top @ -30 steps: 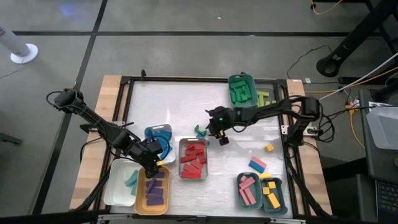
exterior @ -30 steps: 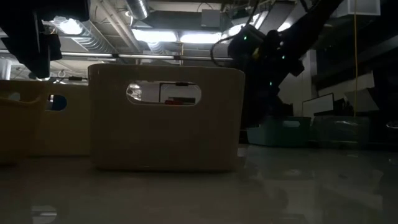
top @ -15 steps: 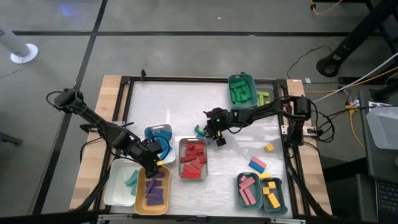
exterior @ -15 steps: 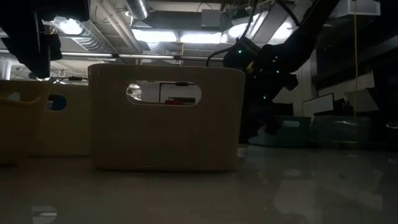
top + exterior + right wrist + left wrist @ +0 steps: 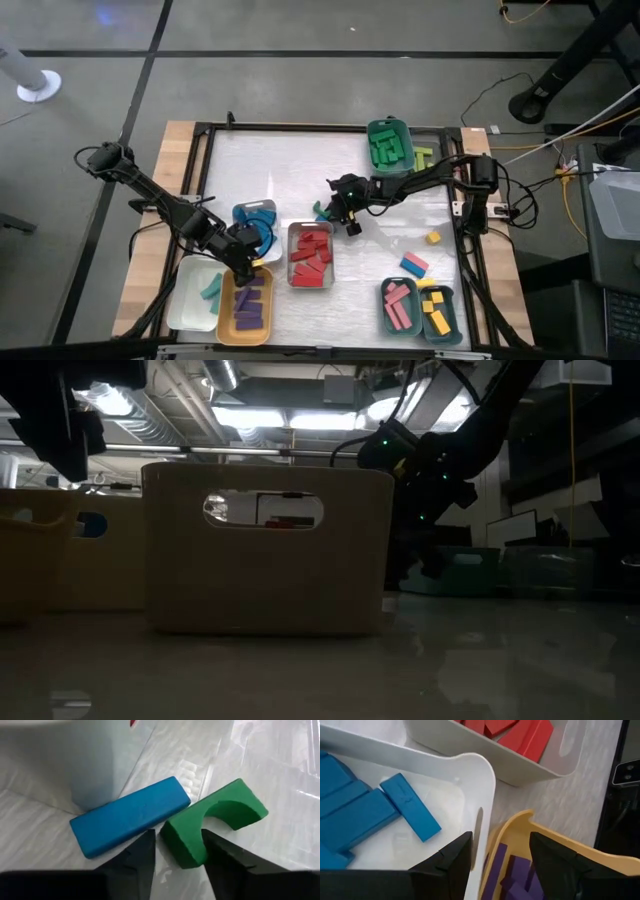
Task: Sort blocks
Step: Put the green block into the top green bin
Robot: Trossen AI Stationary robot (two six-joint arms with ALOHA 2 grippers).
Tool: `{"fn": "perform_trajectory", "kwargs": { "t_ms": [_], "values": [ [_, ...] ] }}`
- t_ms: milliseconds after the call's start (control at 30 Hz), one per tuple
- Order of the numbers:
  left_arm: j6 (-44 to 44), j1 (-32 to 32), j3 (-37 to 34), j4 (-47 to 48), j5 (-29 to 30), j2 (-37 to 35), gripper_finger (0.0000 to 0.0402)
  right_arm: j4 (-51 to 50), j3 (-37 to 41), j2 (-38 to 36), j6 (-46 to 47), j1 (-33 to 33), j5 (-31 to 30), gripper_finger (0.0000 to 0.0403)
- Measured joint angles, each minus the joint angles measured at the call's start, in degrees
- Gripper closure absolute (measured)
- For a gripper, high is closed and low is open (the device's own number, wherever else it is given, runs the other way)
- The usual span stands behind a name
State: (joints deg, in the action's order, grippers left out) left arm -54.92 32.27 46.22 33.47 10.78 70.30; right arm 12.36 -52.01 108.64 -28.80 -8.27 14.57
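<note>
Overhead: my right gripper [image 5: 333, 212] sits mid-table over a green arch block [image 5: 325, 213] and a blue block [image 5: 318, 207], just beyond the tray of red blocks [image 5: 311, 256]. My left gripper [image 5: 243, 268] is over the yellow tray [image 5: 224, 319] of purple blocks [image 5: 250, 303].

Right wrist: fingers [image 5: 135, 861] straddle one leg of the arch, jaws part open, not clamped. Blue block touches it.

Left wrist: jaws spread, holding nothing, above the white tray rim [image 5: 487, 780].
</note>
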Motion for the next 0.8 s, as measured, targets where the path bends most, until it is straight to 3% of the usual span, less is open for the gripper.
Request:
{"fn": "perform_trajectory", "kwargs": {
  "t_ms": [300,567,800],
  "values": [
    [0.96,0.00,0.00,0.03,1.97,0.00,0.0217,0.24,0.00,-0.01,2.07,0.00,0.04,0.0370],
    [0.99,-0.02,0.00,0.03,4.42,0.00,0.0217,-3.21,-2.14,-0.02,4.24,0.01,-3.35,0.0369],
    [7.75,-0.47,0.00,-3.95,12.87,0.00,0.0217,-23.00,-13.86,-0.04,0.30,0.00,-9.96,0.0363]
  ]
}}
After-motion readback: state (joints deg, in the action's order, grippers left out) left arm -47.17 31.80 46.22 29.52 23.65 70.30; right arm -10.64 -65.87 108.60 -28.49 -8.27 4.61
